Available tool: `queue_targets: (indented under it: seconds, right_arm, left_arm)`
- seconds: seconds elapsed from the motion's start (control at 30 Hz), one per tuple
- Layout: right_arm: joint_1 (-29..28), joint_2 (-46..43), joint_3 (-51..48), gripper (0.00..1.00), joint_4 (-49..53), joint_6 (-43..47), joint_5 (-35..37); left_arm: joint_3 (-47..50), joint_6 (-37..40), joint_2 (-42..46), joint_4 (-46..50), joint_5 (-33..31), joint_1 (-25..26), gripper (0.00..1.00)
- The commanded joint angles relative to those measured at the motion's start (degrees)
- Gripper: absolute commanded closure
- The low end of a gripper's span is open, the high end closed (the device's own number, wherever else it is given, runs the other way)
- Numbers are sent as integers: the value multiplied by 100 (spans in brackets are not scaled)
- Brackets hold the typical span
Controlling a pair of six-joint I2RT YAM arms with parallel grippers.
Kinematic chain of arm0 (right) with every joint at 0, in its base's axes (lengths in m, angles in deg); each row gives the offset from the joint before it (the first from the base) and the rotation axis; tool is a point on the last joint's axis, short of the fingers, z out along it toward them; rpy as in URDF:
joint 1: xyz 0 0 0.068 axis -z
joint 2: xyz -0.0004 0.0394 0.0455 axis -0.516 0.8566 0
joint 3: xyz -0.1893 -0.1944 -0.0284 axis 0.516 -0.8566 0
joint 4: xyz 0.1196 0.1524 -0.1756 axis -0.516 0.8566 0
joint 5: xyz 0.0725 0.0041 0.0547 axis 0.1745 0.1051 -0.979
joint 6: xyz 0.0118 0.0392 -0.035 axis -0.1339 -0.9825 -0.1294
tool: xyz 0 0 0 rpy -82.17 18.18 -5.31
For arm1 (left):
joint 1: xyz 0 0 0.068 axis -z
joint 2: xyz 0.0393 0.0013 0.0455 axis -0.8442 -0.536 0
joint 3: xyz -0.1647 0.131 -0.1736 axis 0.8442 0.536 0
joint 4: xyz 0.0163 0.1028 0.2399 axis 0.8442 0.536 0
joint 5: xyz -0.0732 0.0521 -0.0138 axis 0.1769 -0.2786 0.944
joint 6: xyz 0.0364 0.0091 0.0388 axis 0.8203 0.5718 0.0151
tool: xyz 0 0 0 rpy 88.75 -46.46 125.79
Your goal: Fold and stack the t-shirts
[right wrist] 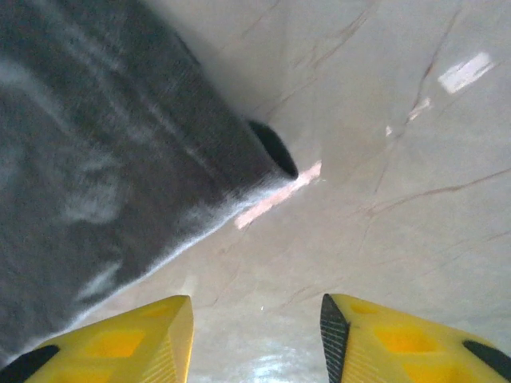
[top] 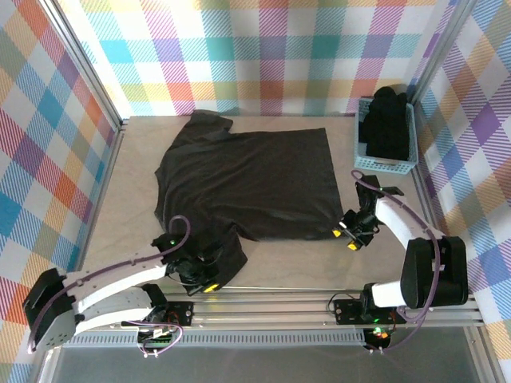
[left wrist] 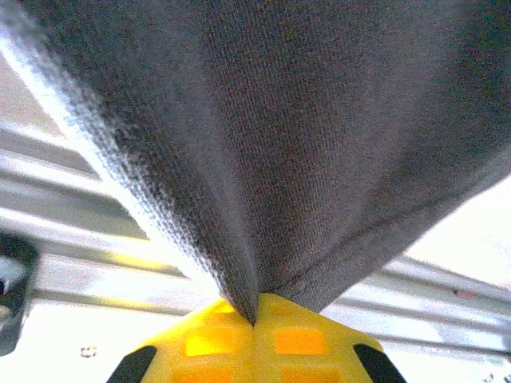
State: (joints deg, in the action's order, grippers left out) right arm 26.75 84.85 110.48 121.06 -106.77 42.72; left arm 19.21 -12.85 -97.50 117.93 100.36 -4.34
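So one shirt (top: 247,179) is spread flat on the table (top: 144,152), and it's lying sideways: sleeves over on the left, straight hem on the right, long axis running left to right across the arms. The other shirts (top: 389,120) are heaped in the basket (top: 385,165) at the far right, well away from all this.

The left gripper (top: 209,286) is clenched on the near sleeve. In its wrist cam the fabric fans straight out of the closed yellow tips (left wrist: 254,319), so that side looks sorted.

The right gripper (top: 343,238) is the one that matters. Its jaws are apart with nothing in them, just bare table between the fingers (right wrist: 160,335). It sits just beside the near hem corner, and from its own cam that corner (right wrist: 267,152) lies ahead of the jaws and off to their left. The cloth edge runs diagonally down toward the left finger and isn't between the two at all.

My read is that the right arm needs to go forward and a bit left to get that corner in its jaws. It's by far the nearer arm for it. With both near corners held, it could fold the near edge over toward the far one.
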Motion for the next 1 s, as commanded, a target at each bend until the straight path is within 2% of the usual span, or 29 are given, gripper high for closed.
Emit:
queue_targets:
  seconds: [0.0,0.13,0.27,0.6,0.73,0.83,0.9,0.97]
  right_arm:
    - [96,166,-56,56,-371,-130,110]
    - [301,321,-157,61,-618,-131,152]
    - [477,277,-360,61,-695,-100,151]
    - [516,696,-360,66,-1295,-117,-187]
    - [513,797,-446,74,-1410,-141,-273]
    - [514,696,-434,90,-1366,-117,-129]
    - [512,516,-359,98,-1194,-76,25]
    - [511,279,-262,100,-900,-24,194]
  left_arm:
    - [211,-329,468,628,74,80,100]
    - [325,-430,709,680,61,80,100]
    - [360,-279,768,786,113,80,100]
    - [678,-163,1185,856,371,80,100]
    - [808,-103,1252,648,645,80,100]
    - [759,19,1162,473,758,80,100]
    - [637,157,1039,510,715,80,100]
    - [405,290,965,759,468,80,100]
